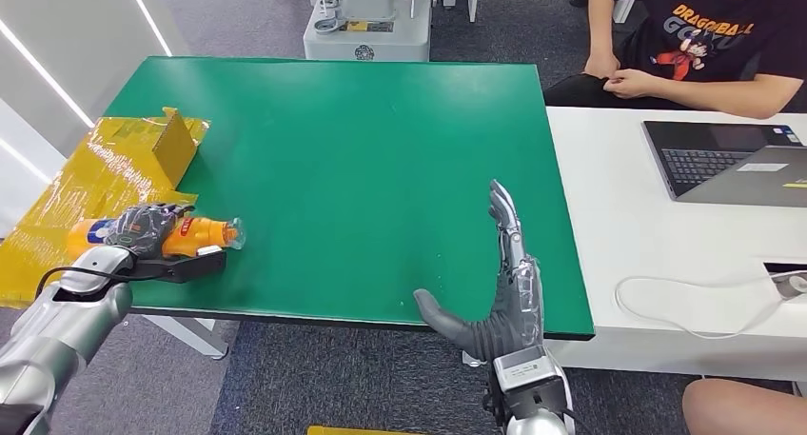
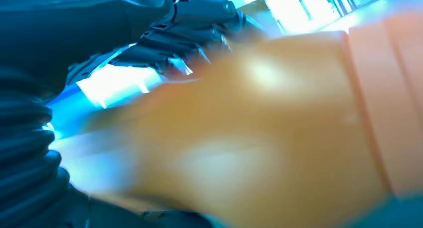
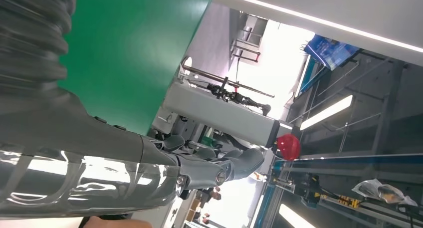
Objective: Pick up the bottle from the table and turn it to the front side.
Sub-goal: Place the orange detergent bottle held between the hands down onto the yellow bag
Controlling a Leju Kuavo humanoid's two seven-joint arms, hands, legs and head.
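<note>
Left robot hand is open at the bottle, right one is just hanging out

The bottle (image 1: 181, 235) is lying on its side near the left front corner of the green bench (image 1: 362, 168), cap end pointing toward the middle, right at the edge of the yellow taped cardboard (image 1: 105, 178). The left robot hand (image 1: 143, 227) is over the top of it, fingers open over the orange body, which looks to me like a grip being set up for lifting and rolling it so the label side comes round. In the left wrist view the bottle (image 2: 279, 133) is a big orange blur with dark fingers (image 2: 199, 26) reaching over it, but it's not a hold yet. The right robot hand (image 1: 500, 302) is flat and open at the front edge, holding nothing, probably parked out of the way. A person (image 1: 704, 45) sits behind a laptop (image 1: 733, 164) off to the right.
</note>
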